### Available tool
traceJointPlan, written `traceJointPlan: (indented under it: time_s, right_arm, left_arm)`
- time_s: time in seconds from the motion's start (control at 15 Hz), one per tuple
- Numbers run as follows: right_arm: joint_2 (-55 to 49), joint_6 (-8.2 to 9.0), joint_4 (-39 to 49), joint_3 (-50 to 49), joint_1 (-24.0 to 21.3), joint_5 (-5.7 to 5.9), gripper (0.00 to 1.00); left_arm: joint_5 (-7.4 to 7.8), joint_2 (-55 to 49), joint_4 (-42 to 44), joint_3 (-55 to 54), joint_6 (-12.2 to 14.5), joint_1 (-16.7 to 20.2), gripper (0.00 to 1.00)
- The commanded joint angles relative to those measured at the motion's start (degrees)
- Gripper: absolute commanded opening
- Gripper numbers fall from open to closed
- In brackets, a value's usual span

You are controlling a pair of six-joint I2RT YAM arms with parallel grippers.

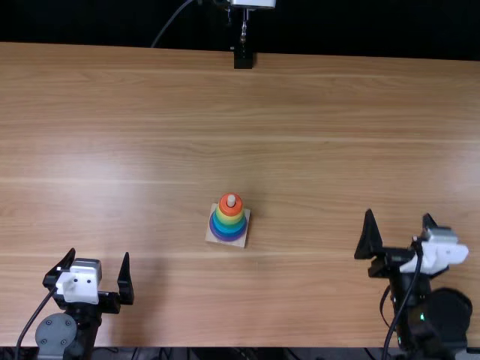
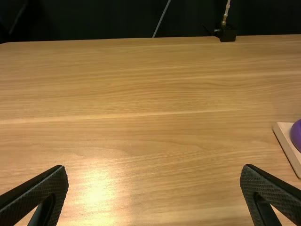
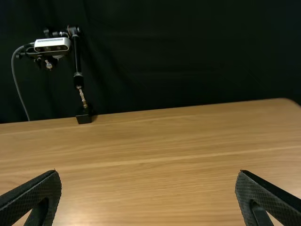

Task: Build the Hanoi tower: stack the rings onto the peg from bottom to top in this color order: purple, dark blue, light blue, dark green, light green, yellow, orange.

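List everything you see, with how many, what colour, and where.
Rings: several, exact count unclear; orange top, then yellow, green, blues, purple lowest; stacked on the peg
Peg: one, pale, tip above orange
Base: one, pale, under the rings
Table: one, light brown, beneath
Camera: one, silver-white, on a black stand at the far edge
Curtain: dark, behind
Left claw: one, black, near left
Right claw: one, black, near right

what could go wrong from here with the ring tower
The stack looks finished, purple ring lowest and orange ring on top, so disturbance is the likeliest trouble. The left gripper and right gripper stand on either side; a low inward sweep might knock the square base. Nothing caps the peg, so an upward snag could lift the orange ring.
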Motion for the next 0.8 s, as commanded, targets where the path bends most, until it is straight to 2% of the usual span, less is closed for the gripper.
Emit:
traceJointPlan:
  time_s: [0.0,0.13,0.33,0.73]
  right_arm:
    - [-5.59,-2.80,-0.28,-4.43,-1.28,-2.31,1.00]
    - [-12.98,-2.80,-3.97,-9.35,-3.30,-2.31,1.00]
    - [-20.45,-2.80,-13.15,-14.27,-3.22,-2.20,1.00]
    - [-24.67,-2.69,-13.36,-20.68,-3.30,-2.31,1.00]
  left_arm:
    - [0.67,-0.69,-4.61,-5.93,0.63,0.33,1.00]
    - [0.67,-0.69,-4.61,-5.93,0.63,0.33,1.00]
    - [0.67,-0.69,-4.61,-5.93,0.63,0.33,1.00]
    - [0.67,-0.69,-4.61,-5.93,0.63,0.33,1.00]
